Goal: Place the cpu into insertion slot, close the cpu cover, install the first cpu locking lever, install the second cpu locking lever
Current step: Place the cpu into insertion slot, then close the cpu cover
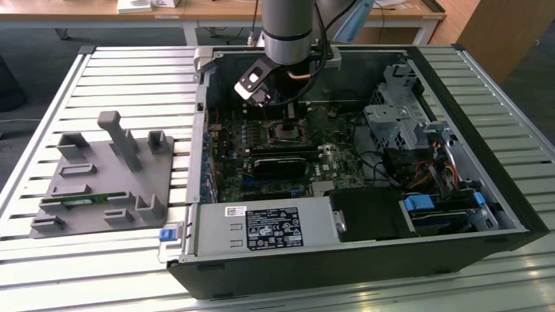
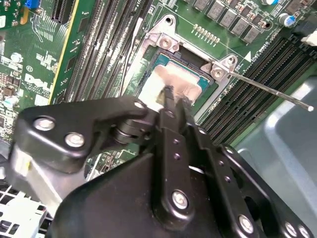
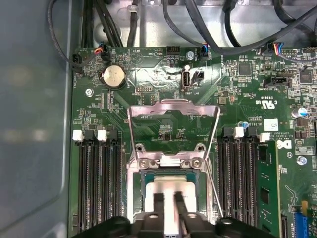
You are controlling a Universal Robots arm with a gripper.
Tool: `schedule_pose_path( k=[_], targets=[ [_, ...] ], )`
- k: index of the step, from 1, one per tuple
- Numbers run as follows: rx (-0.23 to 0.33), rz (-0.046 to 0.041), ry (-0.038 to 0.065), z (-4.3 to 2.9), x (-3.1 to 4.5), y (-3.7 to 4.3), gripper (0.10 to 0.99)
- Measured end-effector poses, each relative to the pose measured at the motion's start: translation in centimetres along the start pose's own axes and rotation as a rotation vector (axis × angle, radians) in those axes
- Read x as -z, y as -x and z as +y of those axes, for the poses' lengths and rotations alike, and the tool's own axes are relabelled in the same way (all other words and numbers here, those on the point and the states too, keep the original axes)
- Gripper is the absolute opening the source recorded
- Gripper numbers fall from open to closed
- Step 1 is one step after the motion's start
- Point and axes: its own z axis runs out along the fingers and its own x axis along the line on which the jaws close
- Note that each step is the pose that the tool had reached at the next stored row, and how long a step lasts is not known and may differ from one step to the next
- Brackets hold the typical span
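Silver-grey metal is showing at the centre of the work: the cpu (image 3: 171, 189) is lying flat inside the insertion slot (image 3: 144, 196) on the motherboard (image 3: 148, 79), in both wrist views. The hand (image 2: 167, 96) is hanging directly over it, drawn narrow with its tips almost together and resting on or just above the chip's top. It is not pinching anything. In the exterior view the arm is reaching down into the open computer case (image 1: 364, 260) on the table (image 1: 130, 71). The first step is judged to be finishing. The cpu cover (image 3: 173, 104) is standing raised on its hinge, and a locking lever (image 2: 272, 91) is sticking out free, so neither is being secured. Closing the cover is calling for the hand to be clear of the socket, because the frame swings down over that spot.
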Motion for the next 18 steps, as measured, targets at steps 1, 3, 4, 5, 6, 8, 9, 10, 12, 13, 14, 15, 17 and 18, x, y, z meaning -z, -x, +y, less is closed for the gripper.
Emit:
schedule_pose_path(
  k=[1,3,4,5,6,8,9,10,12,13,14,15,17,18],
  targets=[
    [0.000,-0.0001,-0.003,0.04,0.02,0.00,0.180],
    [0.000,-0.0006,-0.009,0.09,0.07,0.00,0.122],
    [0.000,-0.0007,-0.013,0.12,0.11,0.00,0.122],
    [0.000,-0.0008,-0.016,0.13,0.17,0.00,0.106],
    [0.000,-0.0007,-0.018,0.14,0.21,0.00,0.106],
    [0.000,-0.0007,-0.023,0.17,0.31,0.00,0.106],
    [0.000,-0.0006,-0.024,0.17,0.34,0.00,0.106],
    [0.000,0.0000,-0.025,0.18,0.34,-0.01,0.106],
    [0.000,0.0007,-0.026,0.18,0.35,-0.01,0.106],
    [0.000,0.0013,-0.026,0.18,0.36,0.00,0.106],
    [0.000,0.0026,-0.026,0.18,0.37,0.00,0.106],
    [0.000,0.0036,-0.026,0.18,0.40,0.00,0.106],
    [0.000,0.0037,-0.026,0.19,0.46,0.00,0.106],
    [0.000,0.0040,-0.026,0.19,0.51,0.00,0.106]
  ],
)
